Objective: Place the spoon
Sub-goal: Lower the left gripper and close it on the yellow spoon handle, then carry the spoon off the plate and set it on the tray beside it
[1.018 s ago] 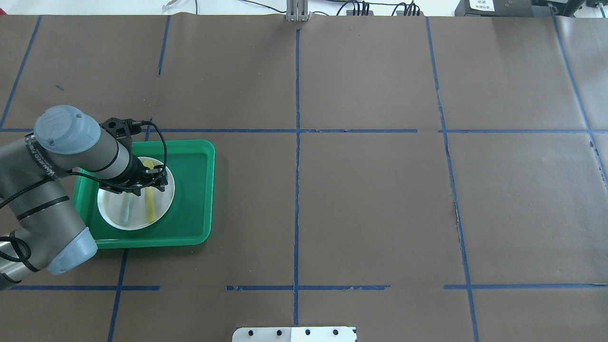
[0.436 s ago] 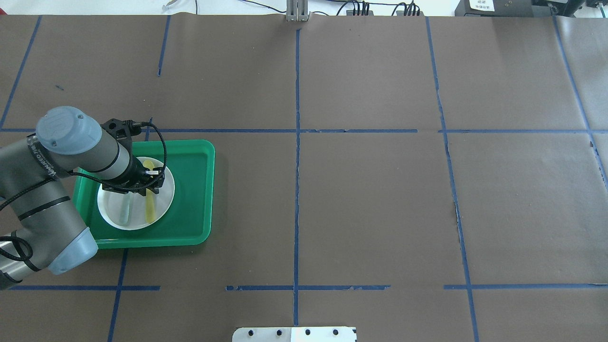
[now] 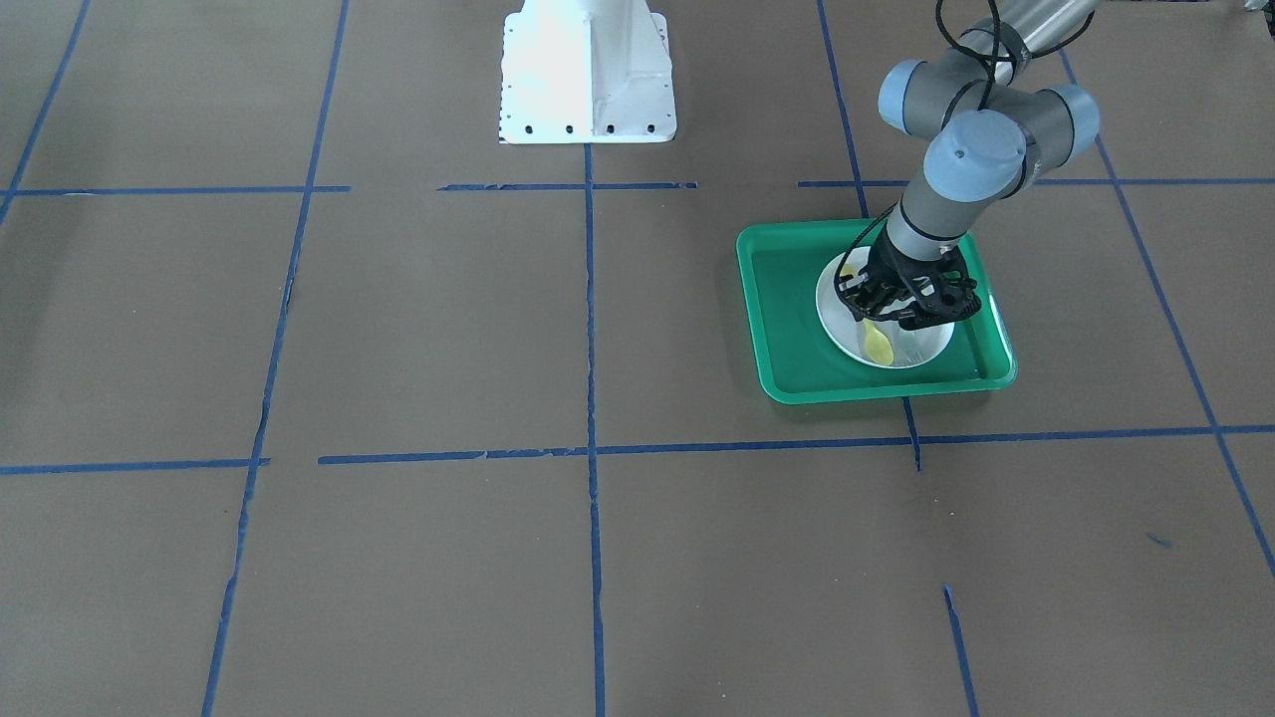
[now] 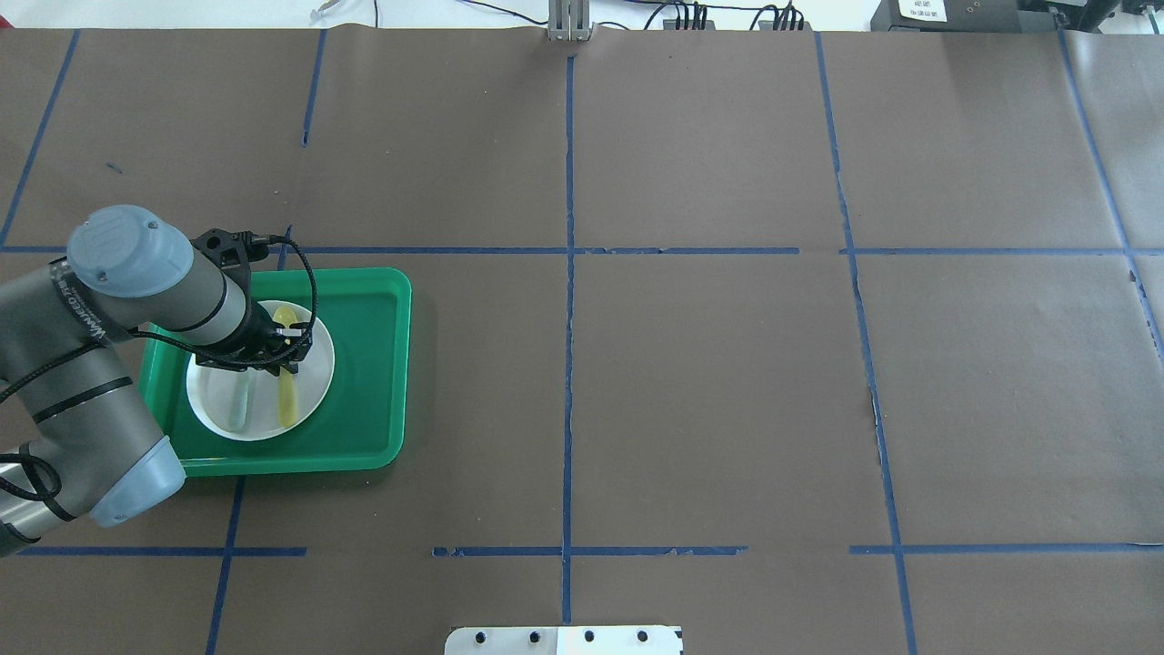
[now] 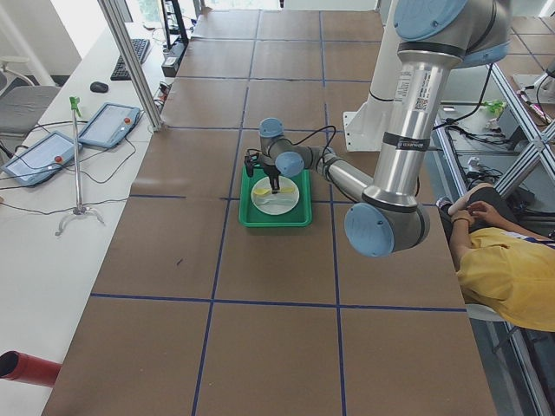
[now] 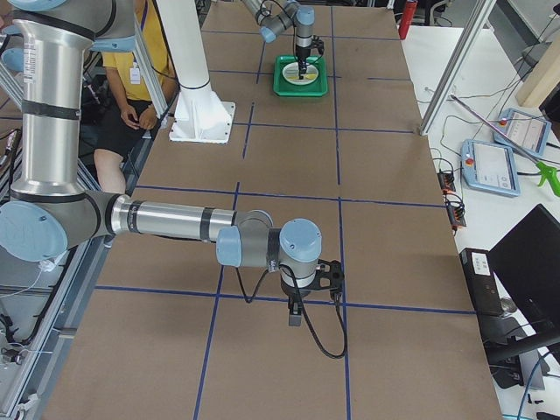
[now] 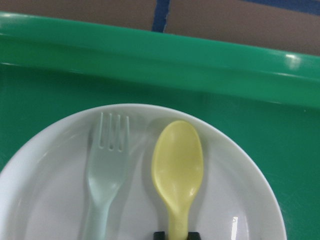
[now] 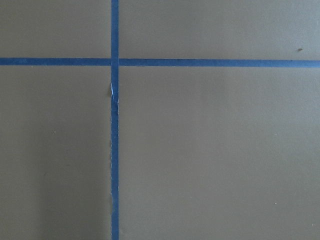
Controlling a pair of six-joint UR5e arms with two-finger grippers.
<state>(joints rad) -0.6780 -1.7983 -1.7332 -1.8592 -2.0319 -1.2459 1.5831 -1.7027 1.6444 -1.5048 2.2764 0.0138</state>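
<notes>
Spoon (image 3: 878, 344) lies on the plate (image 3: 847, 339) in the tray (image 3: 787, 299) on the front cam. The left gripper (image 3: 879, 321) is right down on it, and the bowl end pokes out past the fingers, away from the robot's base

Overhead makes it clearer: the handle runs straight back under the gripper toward the robot. So the long axis passes through the gap between the fingers, which cross it closer to the bowl than the tail. The forearm comes in low from the side with the wrist pointing straight down

Left side cam only shows the near arm stretched out to the tray, too small for detail

Right side cam has the right gripper (image 6: 295, 313) hanging over the table (image 6: 262, 367), well apart from the tray. Can't tell if it's open or closed, but the left one is obviously the nearer to the tray

Left wrist cam: the fork (image 7: 107, 165) is just beside the spoon, parallel and not touching. The fingertips (image 7: 160, 234) sit snug against both sides of the handle's neck, so it looks pinched to me. I'd guess a straight lift comes next, keeping clear of the fork

Right wrist cam is just table and tape (image 8: 115, 150)
</notes>
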